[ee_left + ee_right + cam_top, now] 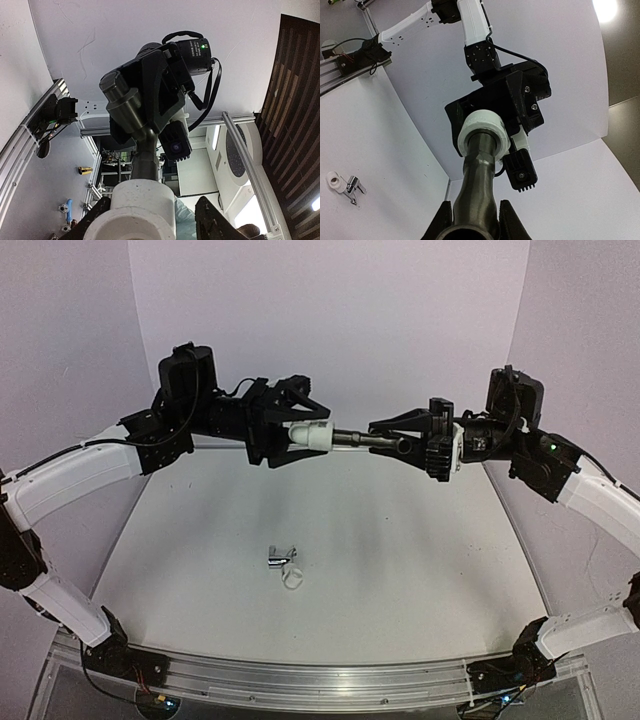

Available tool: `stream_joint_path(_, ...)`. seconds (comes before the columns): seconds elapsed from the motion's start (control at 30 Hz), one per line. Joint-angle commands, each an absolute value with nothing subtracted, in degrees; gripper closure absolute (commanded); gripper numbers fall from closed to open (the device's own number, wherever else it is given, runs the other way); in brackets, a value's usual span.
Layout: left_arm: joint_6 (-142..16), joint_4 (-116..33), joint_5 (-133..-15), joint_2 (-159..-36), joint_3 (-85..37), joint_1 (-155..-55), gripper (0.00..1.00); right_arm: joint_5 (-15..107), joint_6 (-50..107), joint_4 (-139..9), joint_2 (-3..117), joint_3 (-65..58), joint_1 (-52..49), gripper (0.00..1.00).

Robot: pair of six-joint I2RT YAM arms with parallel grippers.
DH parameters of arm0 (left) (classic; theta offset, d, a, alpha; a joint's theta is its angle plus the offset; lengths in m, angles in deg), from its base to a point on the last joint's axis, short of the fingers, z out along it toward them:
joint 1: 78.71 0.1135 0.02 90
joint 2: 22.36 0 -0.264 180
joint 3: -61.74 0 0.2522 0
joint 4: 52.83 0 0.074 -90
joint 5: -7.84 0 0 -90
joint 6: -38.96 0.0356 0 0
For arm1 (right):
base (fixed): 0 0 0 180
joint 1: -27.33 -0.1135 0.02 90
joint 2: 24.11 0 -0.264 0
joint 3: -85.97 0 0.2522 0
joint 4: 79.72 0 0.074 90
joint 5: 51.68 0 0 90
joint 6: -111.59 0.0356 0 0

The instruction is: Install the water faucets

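Observation:
Both grippers meet in mid-air above the table. My left gripper (316,432) is open around the white plastic elbow fitting (309,436). My right gripper (388,441) is shut on the matte black faucet (368,441), held level, with its stem end inside the fitting's mouth. In the left wrist view the fitting (142,207) fills the bottom and the black faucet (134,122) runs up to the right gripper. In the right wrist view the faucet body (480,187) sits between my fingers (442,220) and enters the fitting (484,131). The shiny chrome faucet (280,557) lies on the table.
A small white ring (293,580) lies just beside the chrome faucet; both also show at the lower left of the right wrist view, the ring (334,181) next to the faucet (354,186). White walls enclose the table (400,570); an aluminium rail (320,685) runs along its near edge.

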State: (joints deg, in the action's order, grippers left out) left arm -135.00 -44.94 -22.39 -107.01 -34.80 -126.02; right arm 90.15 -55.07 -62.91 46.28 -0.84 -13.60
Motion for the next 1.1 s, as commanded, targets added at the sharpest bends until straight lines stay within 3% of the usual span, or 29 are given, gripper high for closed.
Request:
stream_joint_path(0.0, -134.28, -45.36, -20.62, -108.07, -37.29, -126.31, 0.51, 90.17, -54.32, -66.66, 46.46, -2.97, -14.07, 1.0)
stream_joint_path(0.23, -126.55, -44.09, -24.81, -106.19, -37.66, -126.41, 0.76, 90.73, -48.36, -66.65, 46.8, -3.8, -14.09, 1.0)
stream_joint_path(0.43, -114.41, -40.48, -29.28, -104.29, -40.57, -126.43, 0.98, 90.89, -25.74, -66.59, 48.39, -6.24, -14.07, 1.0)
stream_joint_path(0.97, -69.79, -34.04, -43.33, -100.3, -43.08, -126.42, 1.0, 110.46, 35.77, -66.59, 57.23, -16.2, -14.07, 1.0)
stream_joint_path(1.07, -67.33, -30.96, -44.69, -101.02, -45.06, -126.43, 1.0, 111.85, 40.49, -66.66, 58.28, -16.87, -14.07, 0.93)
